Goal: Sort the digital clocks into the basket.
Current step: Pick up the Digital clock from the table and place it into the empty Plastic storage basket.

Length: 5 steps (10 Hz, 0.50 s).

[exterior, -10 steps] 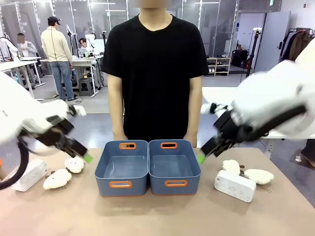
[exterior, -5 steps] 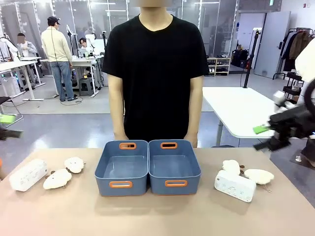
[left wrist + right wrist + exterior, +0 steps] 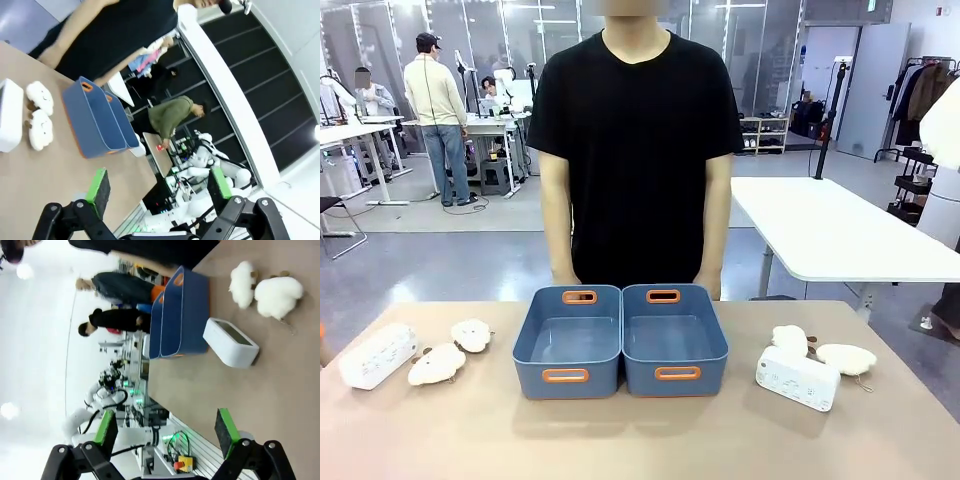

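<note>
left bin (image 3: pixel 595 378) and right bin (image 3: pixel 700 378) stand side by side in the middle of the table (image 3: pixel 640 440), in front of the person (image 3: pixel 635 150). the left clock (image 3: pixel 377 355) lies on the table well to their left, a plush (image 3: pixel 436 363) just beside it. the right clock (image 3: pixel 798 377) lies on the table to their right, a second plush (image 3: pixel 846 358) near it. the left gripper (image 3: pixel 159 185) and right gripper (image 3: pixel 165 429) hang in the air, each with jaws wide apart.
</note>
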{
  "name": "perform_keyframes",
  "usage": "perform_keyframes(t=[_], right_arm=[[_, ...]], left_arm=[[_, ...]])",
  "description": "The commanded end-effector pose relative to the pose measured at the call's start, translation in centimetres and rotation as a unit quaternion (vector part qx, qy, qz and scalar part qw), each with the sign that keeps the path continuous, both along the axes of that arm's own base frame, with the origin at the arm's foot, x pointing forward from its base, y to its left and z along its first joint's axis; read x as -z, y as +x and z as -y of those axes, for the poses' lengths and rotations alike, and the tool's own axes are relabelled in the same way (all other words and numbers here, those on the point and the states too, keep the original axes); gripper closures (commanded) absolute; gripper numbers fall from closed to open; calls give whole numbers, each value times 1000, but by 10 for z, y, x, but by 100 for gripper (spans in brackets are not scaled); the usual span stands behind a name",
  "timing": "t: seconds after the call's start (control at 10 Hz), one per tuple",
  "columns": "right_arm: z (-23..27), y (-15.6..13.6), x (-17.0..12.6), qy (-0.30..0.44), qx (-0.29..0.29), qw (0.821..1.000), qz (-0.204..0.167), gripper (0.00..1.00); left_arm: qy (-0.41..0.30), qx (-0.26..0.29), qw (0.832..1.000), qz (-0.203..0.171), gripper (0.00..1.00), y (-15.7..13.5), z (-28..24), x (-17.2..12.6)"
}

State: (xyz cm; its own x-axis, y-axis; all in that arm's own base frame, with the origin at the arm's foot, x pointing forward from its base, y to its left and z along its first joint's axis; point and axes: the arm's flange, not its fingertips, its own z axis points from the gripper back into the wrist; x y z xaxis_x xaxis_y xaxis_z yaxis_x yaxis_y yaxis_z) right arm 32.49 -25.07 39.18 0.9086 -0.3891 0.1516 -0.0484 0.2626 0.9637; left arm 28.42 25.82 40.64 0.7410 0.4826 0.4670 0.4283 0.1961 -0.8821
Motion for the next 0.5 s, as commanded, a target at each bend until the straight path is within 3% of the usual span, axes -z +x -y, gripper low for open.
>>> perform_keyframes(t=[0.0, 0.2, 0.3, 0.4], right_arm=[[-10, -3, -10, -3, 26, 999, 20, 0], [-29, 15, -10, -41, 15, 999, 14, 0], [5, -10, -8, -1, 19, 1000, 13, 0], [5, -10, -8, -1, 19, 1000, 13, 0]], left_arm=[[17, -12, 1000, 18, 0, 3, 7, -9], [6, -11, 1000, 3, 0, -5, -5, -3], [6, -11, 1000, 3, 0, -5, -5, -3], [6, -11, 1000, 3, 0, -5, -5, -3]])
